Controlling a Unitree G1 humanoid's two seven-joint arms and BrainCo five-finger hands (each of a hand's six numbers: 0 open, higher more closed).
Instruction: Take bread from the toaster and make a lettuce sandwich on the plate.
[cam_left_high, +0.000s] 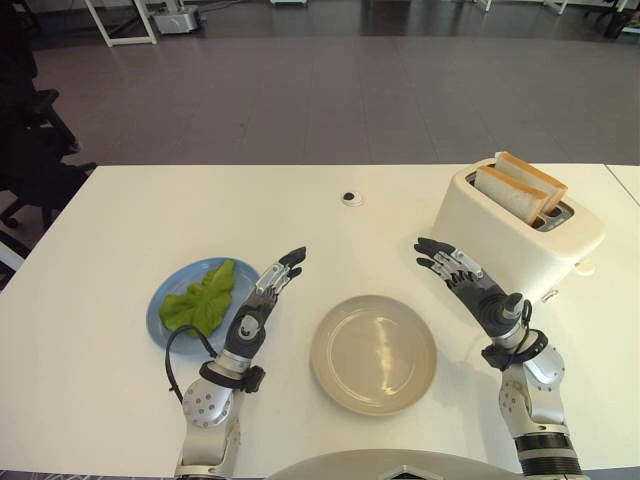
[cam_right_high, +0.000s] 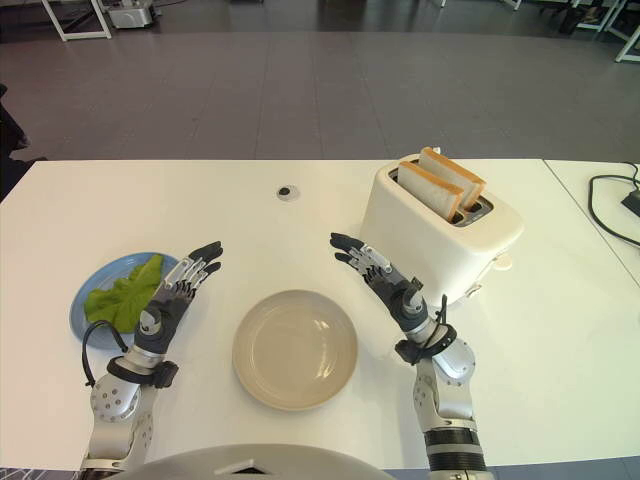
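Currently right robot hand (cam_left_high: 470, 285) spread by toaster (cam_left_high: 500, 228) — I'm poised for bread (cam_left_high: 520, 186); left robot hand (cam_left_high: 262, 300) spread by lettuce (cam_left_high: 200, 300).

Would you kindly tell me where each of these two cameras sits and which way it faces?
Left eye view: on the head, facing forward and down at the white table; left hand and right hand show with their forearms.
Right eye view: beside it, slightly to the right, same aim; the same hands show.
Shared: toaster with bread, beige plate, lettuce.
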